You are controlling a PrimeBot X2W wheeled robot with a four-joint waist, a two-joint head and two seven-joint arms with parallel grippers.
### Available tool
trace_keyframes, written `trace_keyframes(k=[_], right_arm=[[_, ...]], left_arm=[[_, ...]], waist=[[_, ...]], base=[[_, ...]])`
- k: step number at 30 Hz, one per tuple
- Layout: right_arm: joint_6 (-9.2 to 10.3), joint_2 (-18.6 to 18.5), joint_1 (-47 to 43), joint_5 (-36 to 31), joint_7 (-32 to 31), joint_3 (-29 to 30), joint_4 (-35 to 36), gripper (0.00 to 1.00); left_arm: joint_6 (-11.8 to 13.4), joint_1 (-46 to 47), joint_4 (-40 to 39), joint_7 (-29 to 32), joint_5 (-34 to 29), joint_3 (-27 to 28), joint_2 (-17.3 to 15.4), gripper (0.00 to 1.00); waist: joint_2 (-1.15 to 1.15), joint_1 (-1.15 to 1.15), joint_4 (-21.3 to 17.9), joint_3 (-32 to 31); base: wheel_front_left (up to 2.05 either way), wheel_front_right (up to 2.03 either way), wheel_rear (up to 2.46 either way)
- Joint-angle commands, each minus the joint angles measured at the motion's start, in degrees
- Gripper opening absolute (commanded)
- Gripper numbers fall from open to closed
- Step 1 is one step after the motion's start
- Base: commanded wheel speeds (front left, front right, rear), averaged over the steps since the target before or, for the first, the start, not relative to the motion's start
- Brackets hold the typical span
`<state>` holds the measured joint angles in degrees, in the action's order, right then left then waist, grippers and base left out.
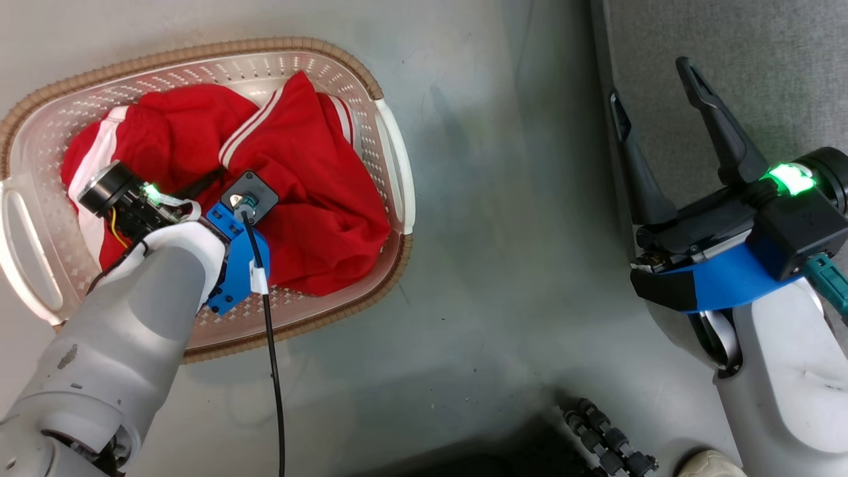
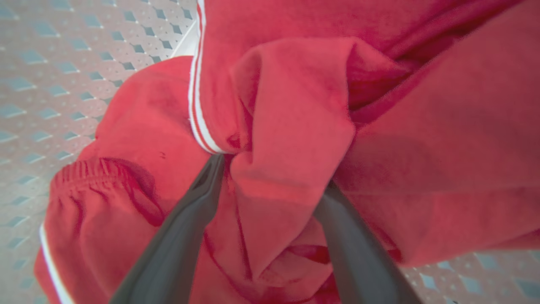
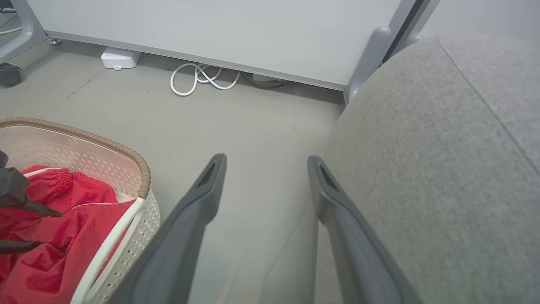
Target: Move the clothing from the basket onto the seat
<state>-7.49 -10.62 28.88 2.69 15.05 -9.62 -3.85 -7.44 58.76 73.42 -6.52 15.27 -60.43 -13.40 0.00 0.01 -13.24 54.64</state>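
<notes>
Left fingers (image 2: 198, 198) spread wide, straddling clothing (image 2: 295, 126) fold; right fingers (image 3: 206, 198) apart, empty.

This looks like a lab or test room dressed as a home corner. The floor (image 3: 261, 126) is bare grey and smooth, and a plain pale partition (image 3: 211, 33) on metal legs stands behind it. A coiled white cable (image 3: 198, 78) and a small white box (image 3: 119, 58) lie at the partition's foot. The homely pieces are a grey sofa (image 3: 443, 169) and a laundry basket (image 1: 391, 152) of red clothing (image 1: 311, 165).
</notes>
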Motion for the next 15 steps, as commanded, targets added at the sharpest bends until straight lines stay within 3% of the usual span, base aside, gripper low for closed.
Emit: trace_keyframes(k=[1, 4, 5, 6, 15], right_arm=[[-0.01, 0.0, 0.6, 0.1, 0.2, 0.1, 0.4, 1.0], [-0.01, -0.1, 0.7, 0.2, 0.2, 0.3, 0.5, 1.0], [-0.01, -0.1, 0.8, 0.3, 0.2, 0.3, 0.5, 1.0], [-0.01, 0.0, 0.9, 0.3, 0.2, 0.3, 0.5, 1.0], [-0.01, -0.1, 0.8, 0.5, 0.2, 0.5, 0.0, 1.0]], left_arm=[[0.0, 1.0, 0.1, 0.3, 0.4, -0.4, -0.3, 1.0], [0.0, 1.6, 0.2, 0.2, 0.7, -1.2, -0.1, 1.0], [0.0, 1.4, 0.2, 0.6, 0.9, -1.7, 0.0, 0.46], [0.0, 1.2, 0.2, 0.7, 1.0, -2.2, 0.1, 0.0], [0.0, 0.4, -0.6, -0.2, 4.5, -5.2, 1.2, 0.0]], waist=[[0.0, -0.01, 0.0, 0.4], [0.0, -0.01, 0.0, 0.9], [0.0, -0.01, 0.0, 1.0], [0.0, -0.01, 0.1, 1.1], [0.0, -0.01, 1.0, -0.4]], base=[[0.0, 0.0, 0.0], [0.0, 0.0, 0.0], [0.0, 0.0, 0.0], [0.0, 0.0, 0.0], [0.0, 0.0, 0.0]])
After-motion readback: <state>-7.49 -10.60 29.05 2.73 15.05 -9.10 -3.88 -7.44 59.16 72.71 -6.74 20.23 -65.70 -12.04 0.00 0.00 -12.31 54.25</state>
